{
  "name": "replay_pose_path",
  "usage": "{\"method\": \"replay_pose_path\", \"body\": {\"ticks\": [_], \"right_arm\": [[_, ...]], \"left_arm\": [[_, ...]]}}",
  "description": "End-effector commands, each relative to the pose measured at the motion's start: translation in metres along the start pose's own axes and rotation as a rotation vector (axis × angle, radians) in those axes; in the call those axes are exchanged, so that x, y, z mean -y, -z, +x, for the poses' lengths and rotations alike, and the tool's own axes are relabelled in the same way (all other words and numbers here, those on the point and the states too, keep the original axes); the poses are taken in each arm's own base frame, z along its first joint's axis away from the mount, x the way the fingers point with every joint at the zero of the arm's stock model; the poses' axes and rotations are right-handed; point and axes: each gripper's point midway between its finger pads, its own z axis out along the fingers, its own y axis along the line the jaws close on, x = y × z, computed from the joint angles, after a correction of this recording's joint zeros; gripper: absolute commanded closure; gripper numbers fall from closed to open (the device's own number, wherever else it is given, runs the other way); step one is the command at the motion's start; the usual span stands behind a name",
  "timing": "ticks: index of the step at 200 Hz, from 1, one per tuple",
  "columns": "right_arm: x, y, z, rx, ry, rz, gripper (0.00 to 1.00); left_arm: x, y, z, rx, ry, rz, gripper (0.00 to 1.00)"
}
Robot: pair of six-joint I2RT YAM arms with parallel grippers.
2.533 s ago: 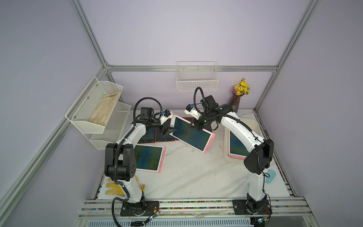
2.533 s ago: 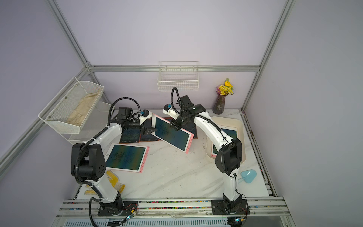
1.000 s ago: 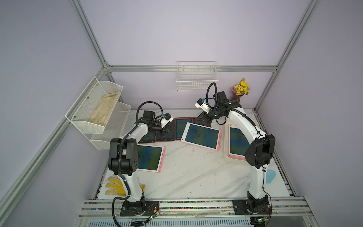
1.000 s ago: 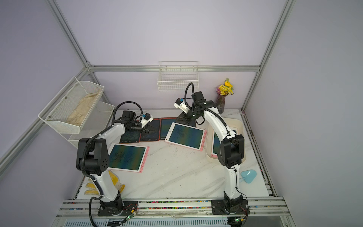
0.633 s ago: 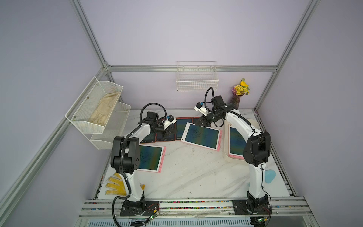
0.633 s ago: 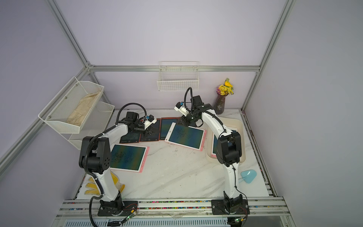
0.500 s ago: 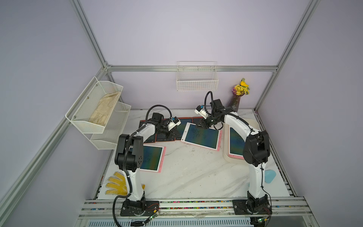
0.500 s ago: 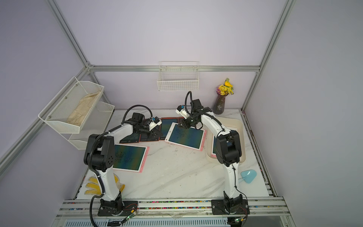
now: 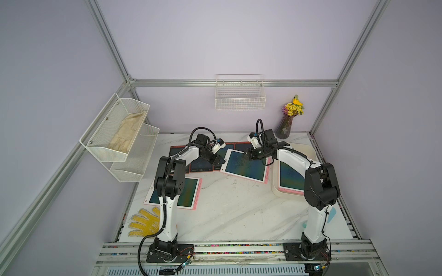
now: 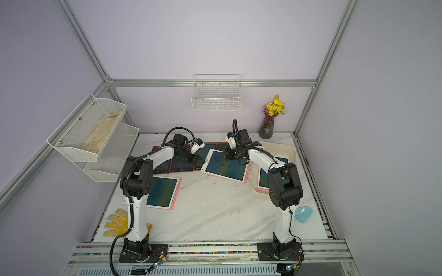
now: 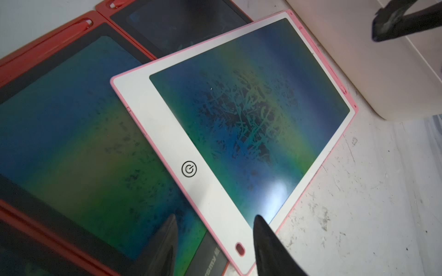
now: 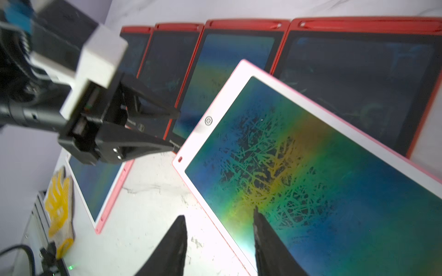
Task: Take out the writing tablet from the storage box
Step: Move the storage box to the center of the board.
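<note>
The pink-and-white writing tablet [image 9: 246, 166] [image 10: 226, 166] lies flat on the marble table, left of the cream storage box [image 9: 308, 149] [image 10: 293, 149]. Its back edge overlaps the red tablets. My left gripper [image 9: 218, 162] [image 11: 215, 219] hovers open over the tablet's [image 11: 239, 114] near-left corner with nothing between its fingers. My right gripper [image 9: 246, 155] [image 12: 218, 215] stands open above the tablet's [image 12: 287, 167] edge, one finger over the screen and one over the table. A second pink tablet [image 9: 290, 178] lies inside the box, partly hidden by the right arm.
Several red tablets [image 9: 203, 165] lie in a row at the back. A third pink tablet [image 9: 189, 193] lies front left, beside a yellow glove [image 9: 143, 222]. A flower vase [image 9: 285, 129] stands back right. A wire basket [image 9: 240, 95] and a mesh shelf [image 9: 119, 136] hang on the walls.
The tablet, earlier carried tilted in the air by the right gripper, now lies flat on the table. The right gripper has opened and let go. The left arm has moved right to the tablet's corner.
</note>
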Motion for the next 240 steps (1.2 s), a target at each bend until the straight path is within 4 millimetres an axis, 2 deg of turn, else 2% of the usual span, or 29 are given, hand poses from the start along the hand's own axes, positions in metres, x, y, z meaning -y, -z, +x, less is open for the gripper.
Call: {"method": "replay_pose_path", "body": {"ticks": [1,27,63,118,184,240], "right_arm": [[0.015,0.007,-0.017,0.095,-0.114,0.046,0.49],[0.024,0.001,-0.009,0.104,-0.165,0.054,0.46],[0.034,0.005,-0.001,0.123,-0.213,0.086,0.39],[0.048,0.003,0.018,0.123,-0.264,0.116,0.35],[0.077,0.014,0.03,0.174,-0.363,0.213,0.3],[0.106,0.013,0.045,0.171,-0.415,0.298,0.27]], "left_arm": [[0.001,0.008,-0.043,0.062,-0.005,-0.044,0.49],[-0.002,-0.001,-0.045,0.047,0.014,-0.077,0.48],[-0.015,-0.011,-0.044,0.024,0.06,-0.14,0.44],[-0.032,-0.009,-0.041,0.004,0.078,-0.238,0.41],[-0.027,-0.017,-0.041,-0.007,0.071,-0.214,0.4],[-0.019,-0.031,-0.044,-0.013,0.06,-0.192,0.39]]}}
